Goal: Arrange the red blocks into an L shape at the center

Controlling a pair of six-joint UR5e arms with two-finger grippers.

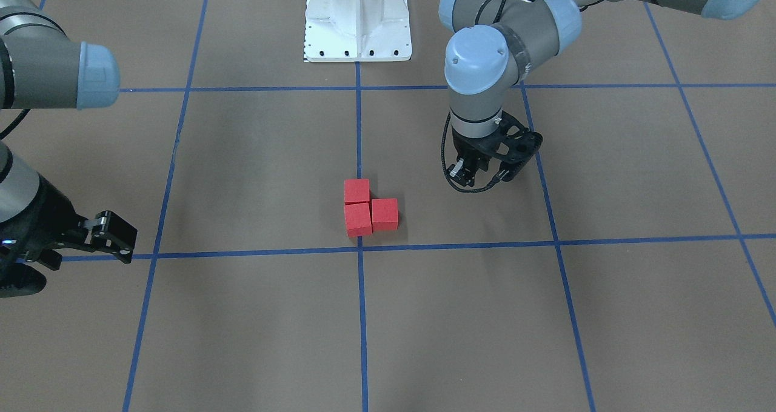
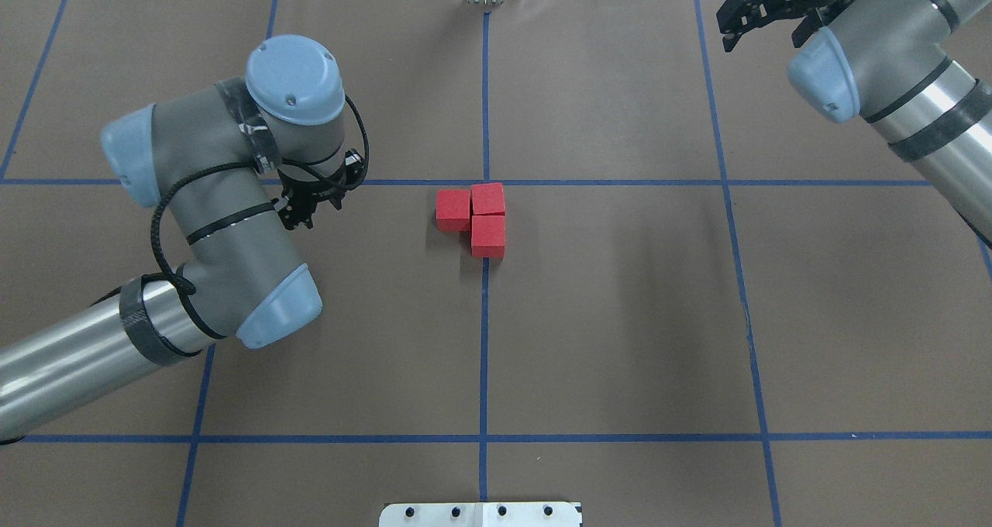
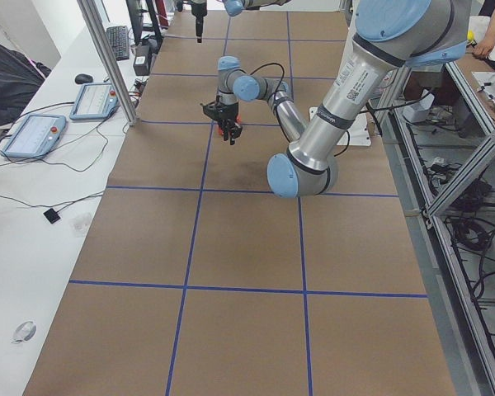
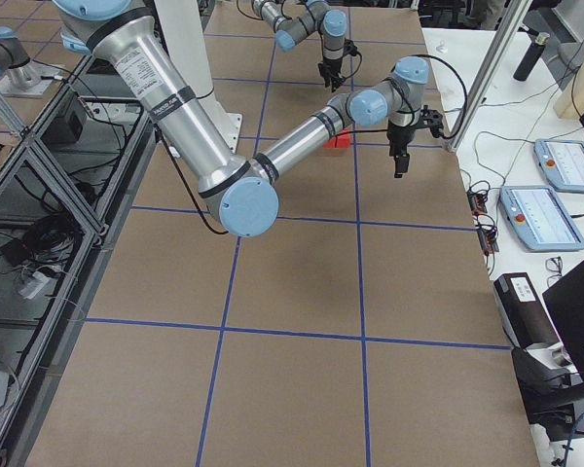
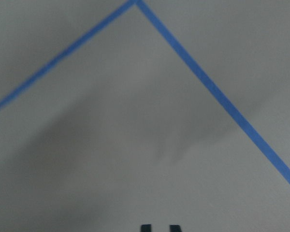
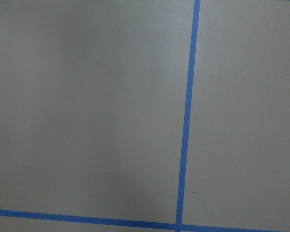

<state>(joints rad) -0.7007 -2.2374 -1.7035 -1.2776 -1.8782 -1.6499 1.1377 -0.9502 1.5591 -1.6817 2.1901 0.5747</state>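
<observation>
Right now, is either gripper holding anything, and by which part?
Nothing is held. The left gripper and right gripper are both empty.

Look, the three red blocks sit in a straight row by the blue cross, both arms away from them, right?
Not a straight row: the overhead exterior view shows the red blocks making an L by the blue cross. The left arm and right arm are away from them.

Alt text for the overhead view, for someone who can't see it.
Three red blocks touch in an L shape by the center crossing on a brown table. The left gripper hovers nearby; the right gripper is far off.
</observation>
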